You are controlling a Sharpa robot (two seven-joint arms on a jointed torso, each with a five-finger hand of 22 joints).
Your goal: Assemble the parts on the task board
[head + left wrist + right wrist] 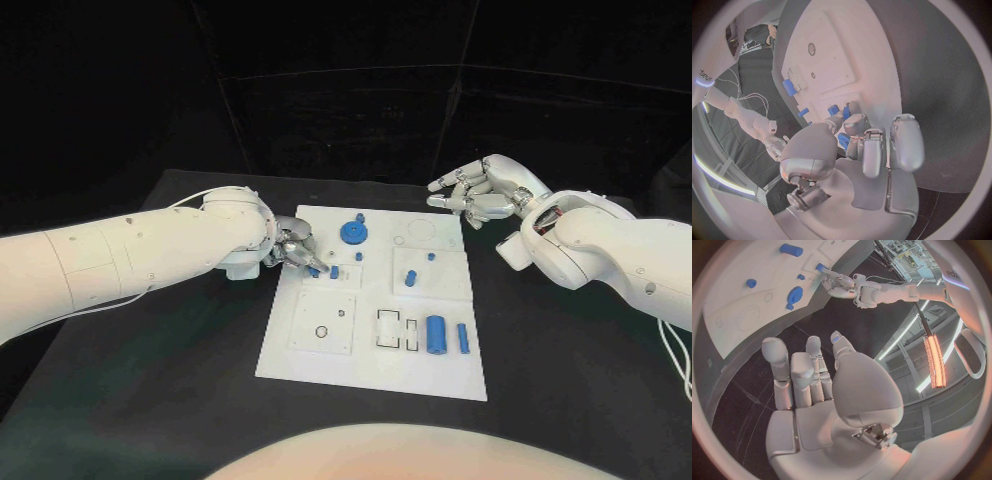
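Task board (368, 345) (left hand (293, 250) at edge)

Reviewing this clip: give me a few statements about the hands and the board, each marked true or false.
1. The left hand has its fingertips at a small blue part near the task board's left edge. True.
2. The right hand holds the blue gear. False: the blue gear lies on the board, and the right hand is off the far right corner, holding nothing.
3. Two blue cylinders lie side by side near the board's right edge. True.
4. Both hands are over the board. False: only the left is.
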